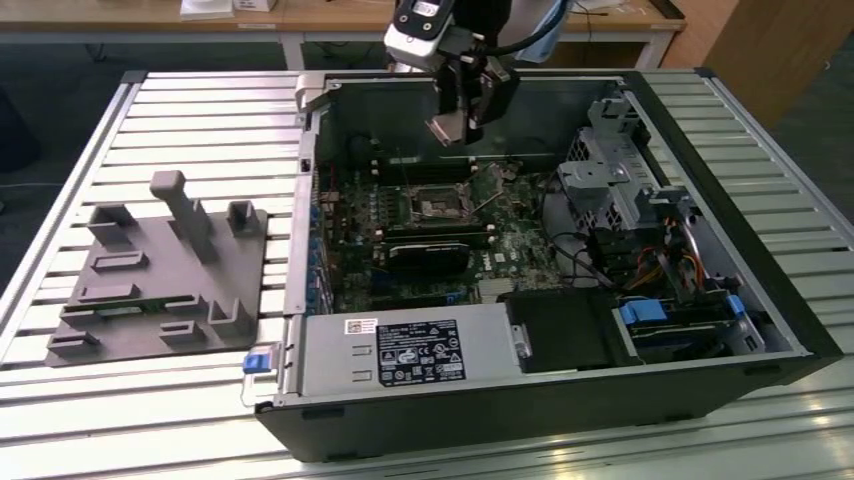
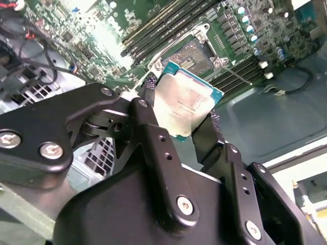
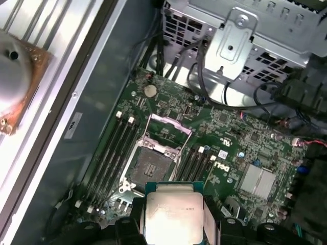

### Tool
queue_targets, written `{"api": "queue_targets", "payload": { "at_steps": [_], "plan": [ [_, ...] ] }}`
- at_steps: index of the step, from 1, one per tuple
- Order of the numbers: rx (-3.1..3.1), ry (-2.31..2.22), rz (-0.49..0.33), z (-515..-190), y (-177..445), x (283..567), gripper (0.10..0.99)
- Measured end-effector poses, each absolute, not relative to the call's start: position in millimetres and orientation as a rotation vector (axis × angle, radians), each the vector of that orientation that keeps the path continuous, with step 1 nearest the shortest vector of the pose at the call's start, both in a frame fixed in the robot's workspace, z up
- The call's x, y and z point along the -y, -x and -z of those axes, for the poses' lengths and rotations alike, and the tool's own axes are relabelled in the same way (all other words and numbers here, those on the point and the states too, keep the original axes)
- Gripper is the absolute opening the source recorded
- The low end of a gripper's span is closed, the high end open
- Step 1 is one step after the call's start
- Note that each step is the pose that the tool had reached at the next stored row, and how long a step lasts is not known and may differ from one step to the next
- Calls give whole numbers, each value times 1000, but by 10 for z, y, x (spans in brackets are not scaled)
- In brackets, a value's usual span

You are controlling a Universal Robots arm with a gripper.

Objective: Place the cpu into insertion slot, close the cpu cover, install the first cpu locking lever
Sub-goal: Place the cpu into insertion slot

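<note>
Gripper (image 2: pixel 183 104) clamped on the cpu (image 2: pixel 186 99), held clear of the insertion slot (image 3: pixel 150 166); we judge all three steps undone, the cpu cover (image 3: pixel 169 124) raised.

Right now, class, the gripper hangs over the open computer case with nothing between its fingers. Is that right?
No. The gripper does hang over the open computer case, but it is not empty: it is shut on the cpu, held by its edges, as both wrist views show.
</note>
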State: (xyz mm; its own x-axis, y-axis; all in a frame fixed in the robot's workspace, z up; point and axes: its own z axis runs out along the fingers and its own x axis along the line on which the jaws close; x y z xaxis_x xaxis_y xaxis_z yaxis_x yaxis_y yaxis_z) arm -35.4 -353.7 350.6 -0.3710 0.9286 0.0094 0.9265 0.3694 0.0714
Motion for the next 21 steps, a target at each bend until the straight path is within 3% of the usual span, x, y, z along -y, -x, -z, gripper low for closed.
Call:
{"api": "queue_targets", "payload": {
  "at_steps": [21],
  "plan": [
    [-2437,-1903,-70,-3393,356,3535,541]
  ]
}}
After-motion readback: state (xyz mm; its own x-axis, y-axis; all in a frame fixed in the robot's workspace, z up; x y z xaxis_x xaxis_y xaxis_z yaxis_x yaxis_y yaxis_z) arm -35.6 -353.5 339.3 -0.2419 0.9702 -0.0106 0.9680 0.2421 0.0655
